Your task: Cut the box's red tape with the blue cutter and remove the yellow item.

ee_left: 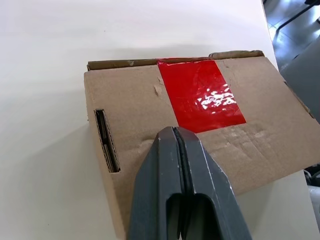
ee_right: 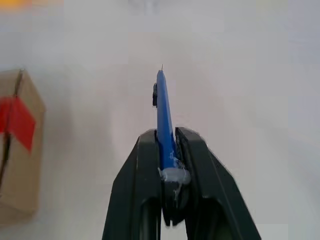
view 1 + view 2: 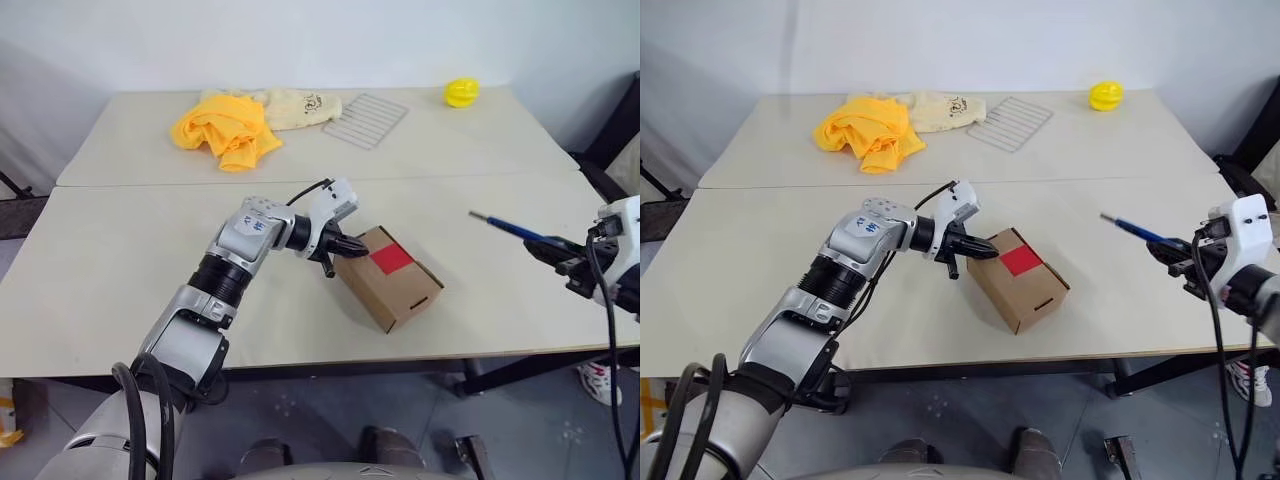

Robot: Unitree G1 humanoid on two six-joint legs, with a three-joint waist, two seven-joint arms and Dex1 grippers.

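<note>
The left claw (image 3: 349, 244) is fully closed, holding nothing, its tips pressed against the lid edge of the box (image 3: 391, 280), which sits near the front of the tabletop (image 3: 120, 270). The red tape (image 3: 391, 258) lies intact across the lid. The right claw (image 3: 1177, 254), narrowly closed, grips the blue cutter (image 3: 1132, 230), held in the air well right of the box. The box's contents are hidden.

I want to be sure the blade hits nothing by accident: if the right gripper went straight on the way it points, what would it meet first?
Probably nothing: the right gripper aims the blue cutter over bare table, with the box off to one side.
</note>
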